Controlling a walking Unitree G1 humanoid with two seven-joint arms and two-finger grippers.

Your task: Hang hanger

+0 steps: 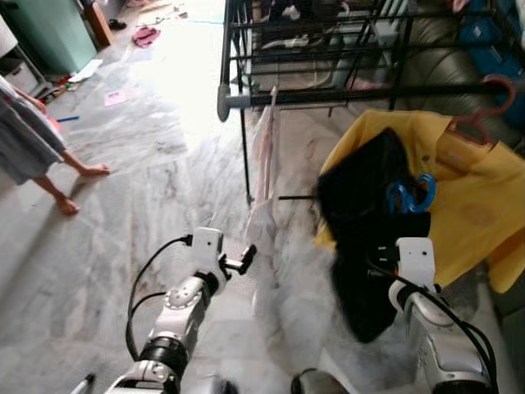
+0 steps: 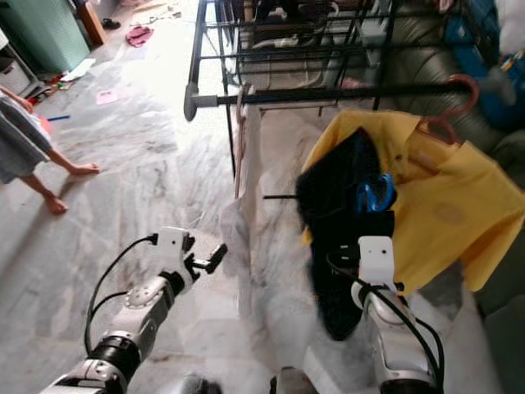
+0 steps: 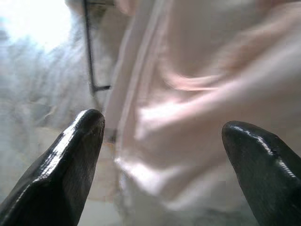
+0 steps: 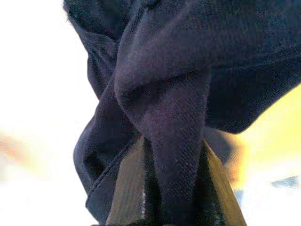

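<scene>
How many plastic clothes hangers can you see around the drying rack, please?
3: a reddish-pink plastic hanger hooked on the black metal rack rail, carrying the yellow shirt; a pale pink hanger on the rail, carrying the pale garment; a blue plastic hanger on the dark garment. Others may be hidden.

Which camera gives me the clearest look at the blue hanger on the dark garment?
The left eye view: the blue hanger shows its hook against the black garment, in front of the yellow shirt. The right eye view shows it at about the same size. The right wrist view shows the right gripper pinching dark cloth. The left wrist view shows pale fabric.
</scene>
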